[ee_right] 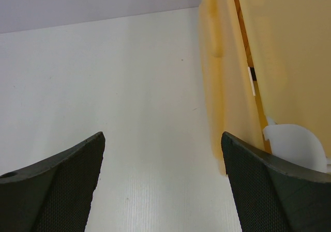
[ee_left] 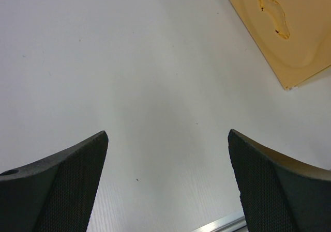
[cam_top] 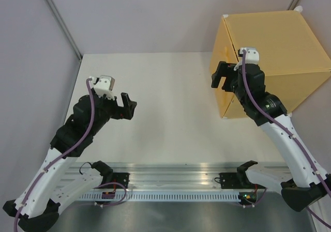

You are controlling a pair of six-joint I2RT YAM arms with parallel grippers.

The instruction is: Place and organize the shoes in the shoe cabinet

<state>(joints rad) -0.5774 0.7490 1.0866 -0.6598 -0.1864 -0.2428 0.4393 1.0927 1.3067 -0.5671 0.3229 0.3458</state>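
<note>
The shoe cabinet (cam_top: pixel 276 51) is a large yellow-orange cube at the table's far right. Its door face (cam_top: pixel 223 72) points left. No shoes show in any view. My right gripper (cam_top: pixel 221 78) is open and empty, hovering just left of the door face. In the right wrist view the door (ee_right: pixel 222 82) stands beside my right finger (ee_right: pixel 269 185), with a narrow dark gap along its edge, and the gripper (ee_right: pixel 163 135) frames bare table. My left gripper (cam_top: pixel 129 104) is open and empty over the table's left middle. The left wrist view (ee_left: pixel 167 134) shows the door (ee_left: pixel 282 33) far off.
A white corner connector (ee_right: pixel 295 141) sits at the cabinet's near bottom corner. Another connector (cam_top: pixel 298 8) tops the far corner. Grey walls close in the table (cam_top: pixel 170 103) at the left and back. An aluminium rail (cam_top: pixel 176 178) runs along the near edge.
</note>
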